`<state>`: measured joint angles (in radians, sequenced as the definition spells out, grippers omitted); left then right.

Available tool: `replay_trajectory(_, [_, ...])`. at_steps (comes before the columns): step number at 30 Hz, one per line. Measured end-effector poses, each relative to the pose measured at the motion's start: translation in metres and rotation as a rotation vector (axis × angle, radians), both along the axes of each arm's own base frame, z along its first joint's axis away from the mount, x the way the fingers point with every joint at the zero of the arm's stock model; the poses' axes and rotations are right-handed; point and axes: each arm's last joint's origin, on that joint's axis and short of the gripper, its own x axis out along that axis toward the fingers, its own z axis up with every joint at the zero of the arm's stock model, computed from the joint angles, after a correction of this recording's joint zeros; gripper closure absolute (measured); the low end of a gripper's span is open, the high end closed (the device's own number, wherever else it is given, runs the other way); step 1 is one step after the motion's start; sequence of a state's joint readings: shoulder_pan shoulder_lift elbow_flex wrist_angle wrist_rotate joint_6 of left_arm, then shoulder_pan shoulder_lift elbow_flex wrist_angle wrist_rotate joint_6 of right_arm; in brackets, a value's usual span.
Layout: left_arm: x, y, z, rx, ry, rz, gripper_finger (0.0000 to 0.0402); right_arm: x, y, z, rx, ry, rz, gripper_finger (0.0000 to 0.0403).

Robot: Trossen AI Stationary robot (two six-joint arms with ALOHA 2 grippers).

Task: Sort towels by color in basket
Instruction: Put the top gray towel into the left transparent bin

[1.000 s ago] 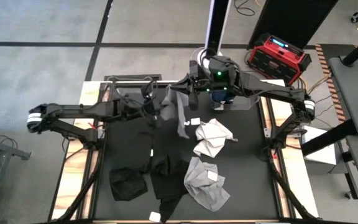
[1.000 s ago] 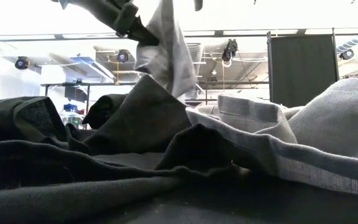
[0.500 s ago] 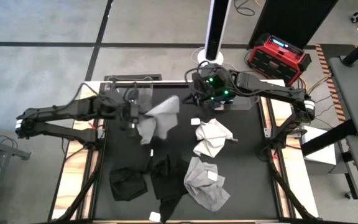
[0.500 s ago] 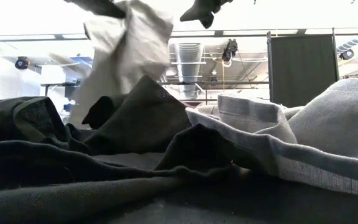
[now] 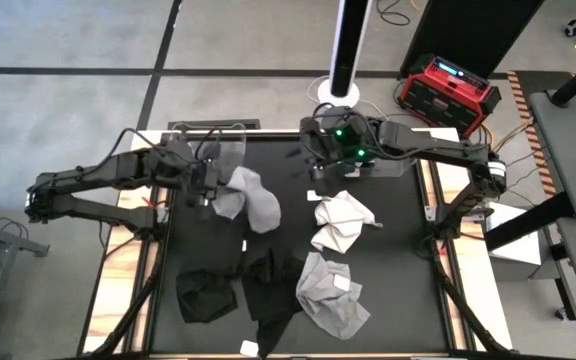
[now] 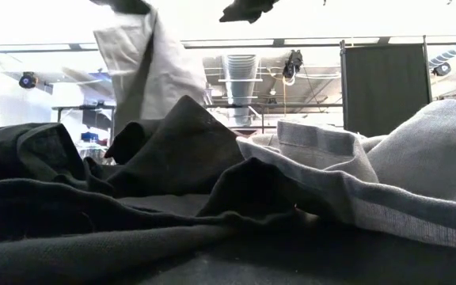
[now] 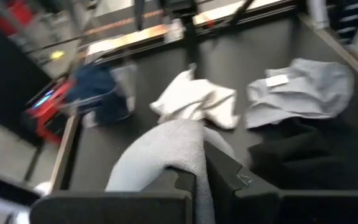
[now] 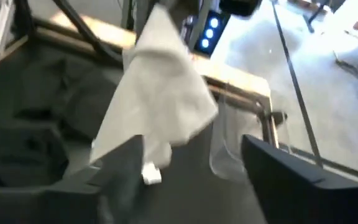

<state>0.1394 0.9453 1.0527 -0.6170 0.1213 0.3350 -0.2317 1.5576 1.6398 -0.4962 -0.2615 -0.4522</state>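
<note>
The left gripper (image 5: pixel 211 190) sits clamped on a light grey towel (image 5: pixel 251 202) at about 10 o'clock on the black table (image 5: pixel 388 290); in the left wrist view the cloth (image 7: pixel 166 155) is pinched between the closed fingers (image 7: pixel 225 177); 1 second ago this towel hung between both grippers near 12 o'clock, and now it drapes from the left one alone, shifted toward the table's left side; in the low view it (image 6: pixel 145 67) hangs above the dark pile.

The right gripper (image 5: pixel 320 163) is at 12 o'clock, jaws parted wide and holding nothing; it has let go of the towel since the earlier frame and stands apart from it; in the right wrist view the towel (image 8: pixel 160 99) hangs free ahead of the spread fingers (image 8: pixel 278 174).

The rest has not moved; a white towel (image 5: pixel 340 221) lies crumpled just right of centre; a grey towel with a white tag (image 5: pixel 330 294) lies at 5 o'clock, touching the black towels (image 5: pixel 268 285) at 6 o'clock; another black towel (image 5: pixel 206 296) lies bunched at 7 o'clock; a clear bin (image 5: pixel 208 145) stands at the table's far left edge, near 11 o'clock, just beside the left gripper; a navy towel (image 7: pixel 98 90) shows blurred in the left wrist view, to the left of the white one (image 7: pixel 197 102).
</note>
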Motion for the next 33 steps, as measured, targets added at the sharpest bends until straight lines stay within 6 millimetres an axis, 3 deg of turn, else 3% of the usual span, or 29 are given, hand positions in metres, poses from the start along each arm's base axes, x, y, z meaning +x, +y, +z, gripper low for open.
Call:
replay_trajectory(4, [0.005, 0.000, -0.002, -0.001, 0.008, -0.033, 0.0402, 0.015, 0.003, -0.005, 0.024, -0.064, 0.059, 0.0080])
replay_trajectory(8, [0.010, 0.001, 0.000, -0.017, -0.032, -0.017, 0.0402, 0.030, 0.003, -0.023, 0.105, -0.035, 0.129, 0.0040])
replay_trajectory(12, [0.010, 0.003, 0.002, -0.021, -0.051, 0.081, 0.0402, 0.043, 0.000, -0.046, 0.212, 0.047, 0.080, 0.0035])
replay_trajectory(17, [0.008, 0.005, 0.004, -0.026, -0.063, 0.165, 0.0402, 0.056, -0.002, -0.061, 0.306, 0.065, 0.015, 0.0035])
replay_trajectory(23, [0.009, 0.005, 0.007, -0.024, -0.097, 0.163, 0.0402, 0.073, -0.007, -0.081, 0.280, 0.047, -0.119, 0.0038])
replay_trajectory(25, [0.009, 0.005, 0.007, -0.020, -0.096, 0.160, 0.0402, 0.075, -0.008, -0.085, 0.273, 0.057, -0.108, 0.0058])
replay_trajectory(28, [0.008, 0.005, 0.006, -0.018, -0.085, 0.159, 0.0402, 0.075, -0.007, -0.087, 0.261, 0.070, -0.076, 0.0129])
replay_trajectory(33, [0.007, 0.005, 0.005, -0.007, -0.067, 0.163, 0.0402, 0.073, -0.006, -0.085, 0.234, 0.077, -0.046, 0.0330])
